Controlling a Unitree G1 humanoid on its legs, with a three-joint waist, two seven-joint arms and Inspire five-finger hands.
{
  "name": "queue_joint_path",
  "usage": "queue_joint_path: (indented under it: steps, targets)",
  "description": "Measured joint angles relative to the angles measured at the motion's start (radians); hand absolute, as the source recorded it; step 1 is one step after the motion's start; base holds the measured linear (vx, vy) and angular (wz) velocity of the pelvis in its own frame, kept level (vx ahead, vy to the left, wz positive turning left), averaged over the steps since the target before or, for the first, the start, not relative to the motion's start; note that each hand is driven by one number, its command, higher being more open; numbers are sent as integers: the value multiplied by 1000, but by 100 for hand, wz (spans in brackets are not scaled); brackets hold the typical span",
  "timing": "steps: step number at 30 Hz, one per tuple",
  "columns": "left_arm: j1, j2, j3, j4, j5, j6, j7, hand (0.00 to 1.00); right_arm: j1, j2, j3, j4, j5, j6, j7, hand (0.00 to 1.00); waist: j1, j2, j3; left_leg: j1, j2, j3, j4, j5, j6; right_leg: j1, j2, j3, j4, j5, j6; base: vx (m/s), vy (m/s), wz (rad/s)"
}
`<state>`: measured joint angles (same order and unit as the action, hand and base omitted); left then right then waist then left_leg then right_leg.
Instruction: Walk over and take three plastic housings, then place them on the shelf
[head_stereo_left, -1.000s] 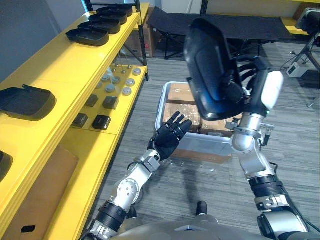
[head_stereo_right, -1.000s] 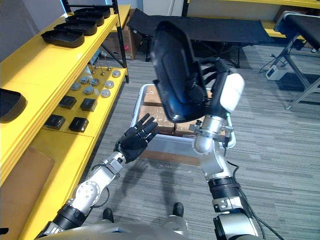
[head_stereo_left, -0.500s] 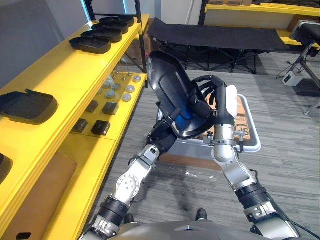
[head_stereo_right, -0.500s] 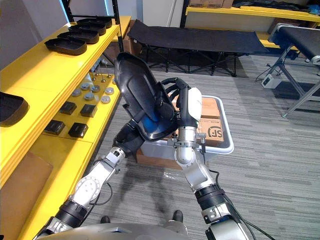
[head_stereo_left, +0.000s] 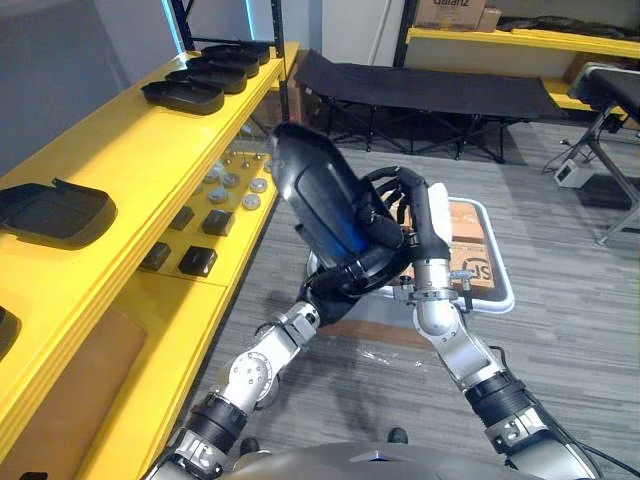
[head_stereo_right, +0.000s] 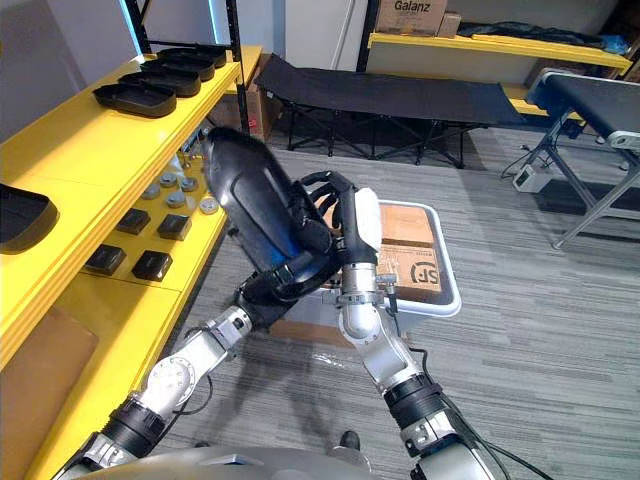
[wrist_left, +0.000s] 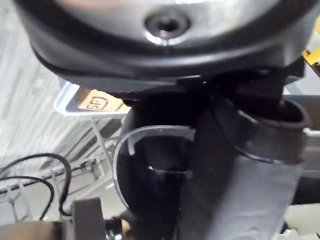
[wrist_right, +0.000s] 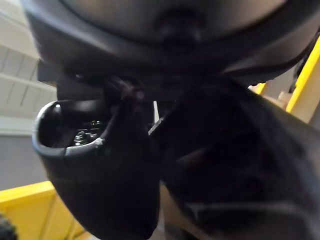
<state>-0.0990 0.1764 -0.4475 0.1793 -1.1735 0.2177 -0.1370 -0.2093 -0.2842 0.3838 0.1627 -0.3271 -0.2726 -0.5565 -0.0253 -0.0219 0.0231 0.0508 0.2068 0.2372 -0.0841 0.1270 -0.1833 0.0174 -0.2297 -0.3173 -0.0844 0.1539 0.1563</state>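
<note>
Black glossy housing (head_stereo_left: 325, 205): long oval shell, held in the air and tilted, upper end leaning toward the yellow shelf (head_stereo_left: 120, 150). Right hand (head_stereo_left: 402, 192) has its fingers curled over the right rim. Left hand (head_stereo_left: 328, 296) is at the lower end. Well to the left of both hands, a row of housings (head_stereo_left: 208, 78) lies flat on the shelf's far end. A single housing (head_stereo_left: 55, 208) lies nearer.

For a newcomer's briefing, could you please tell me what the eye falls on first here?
A large black housing held up mid-scene, the right hand curled round its edge and the left hand beneath it. To the left, a yellow shelf carries more housings.
</note>
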Motion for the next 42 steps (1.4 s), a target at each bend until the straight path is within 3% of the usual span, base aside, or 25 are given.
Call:
queue_joint_path:
  steps: [12, 22, 23, 29, 34, 42]
  targets:
    - [-1, -1, -51, 21, -11, -51, 111, 0, -1, 4, 43, -1, 21, 0, 20, 0, 2, -3, -2, 10, 15, 1, 0, -10, -10, 4, 14, -1, 0, -8, -12, 0, 0, 0]
    - [-1, -2, -73, 34, -5, -130, 114, 0, -3, 20, 48, -1, 22, 0, 11, 0, 5, -3, -2, 11, 16, 4, 1, -10, -9, 5, 15, -3, 0, -7, -11, 0, 0, 0]
    - [-1, -2, -72, 34, 1, -139, 115, 0, -2, 27, 48, -2, 22, 0, 6, 100, 5, -2, -2, 13, 16, 6, 1, -10, -9, 5, 16, -3, 0, -7, -11, 0, 0, 0]
    - [2, -75, 22, -1, 185, -225, 190, 0, 49, 70, 65, -3, 83, -22, -2, 100, 10, -1, -2, 18, 15, 13, 1, -12, -9, 7, 17, -1, 5, -8, -11, 0, 0, -1]
    - [32, -90, 77, -77, 547, -268, 312, 0, 69, 104, 65, -18, 107, -25, -17, 100, 23, 2, -1, 30, 15, 17, 1, -27, -16, 13, 17, 4, 5, -16, -20, 1, 3, -4]
    - [33, -101, 199, -113, 837, -341, 454, 0, 118, 104, 58, -18, 102, -6, -23, 100, 24, 6, 0, 30, 15, 17, 1, -31, -11, 13, 17, 2, 5, -16, -16, 0, 0, 0]
